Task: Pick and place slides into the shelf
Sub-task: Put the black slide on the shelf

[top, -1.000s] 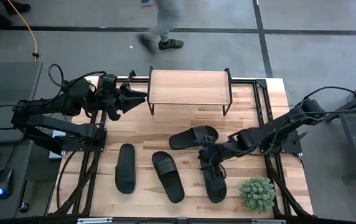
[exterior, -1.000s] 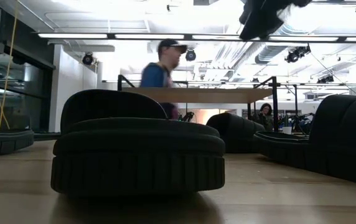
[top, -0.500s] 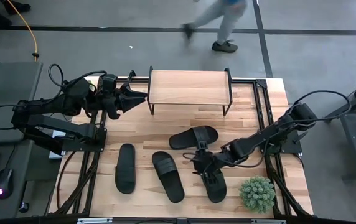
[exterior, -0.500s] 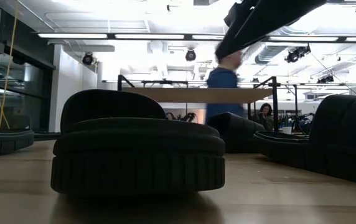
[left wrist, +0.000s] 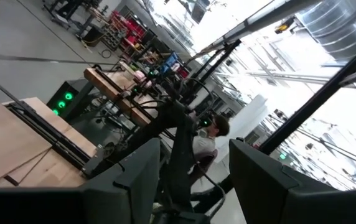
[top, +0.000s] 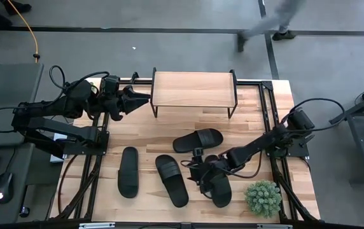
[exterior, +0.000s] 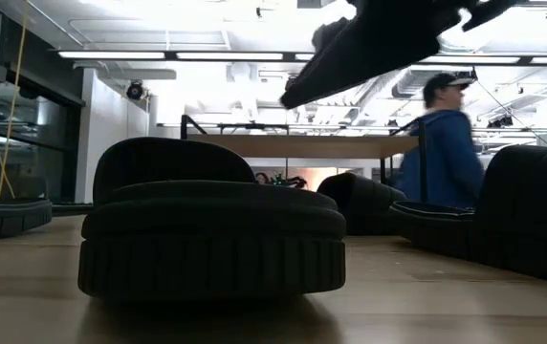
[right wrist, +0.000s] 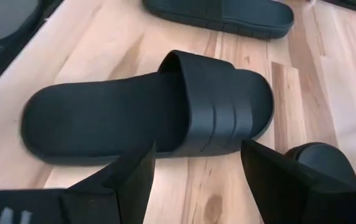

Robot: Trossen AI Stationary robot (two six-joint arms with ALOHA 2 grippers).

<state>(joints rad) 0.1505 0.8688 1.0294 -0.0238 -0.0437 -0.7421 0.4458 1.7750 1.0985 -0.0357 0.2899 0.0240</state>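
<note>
Four black slides lie sole-down on the table: one (top: 128, 172) at the left, one (top: 171, 180) in the middle, one (top: 217, 187) at the right, and one (top: 198, 140) lying crosswise behind them. The shelf (top: 193, 89) stands at the far edge. My right gripper (top: 193, 172) is open and hovers between the middle and right slides. In the right wrist view its fingers frame the middle slide (right wrist: 147, 118), on the side of its ribbed strap (right wrist: 224, 112). My left gripper (top: 142, 98) is open and waits left of the shelf.
A small green plant (top: 263, 198) stands at the table's near right corner. A person (exterior: 446, 143) walks past behind the table. In the low view the middle slide (exterior: 211, 229) fills the foreground, and the right arm (exterior: 379, 38) hangs above it.
My right gripper has moved toward the table's left and near edges, from above the right slide to the gap beside the middle slide, and has come lower. The slides have not moved. A person has walked rightward behind the table.
</note>
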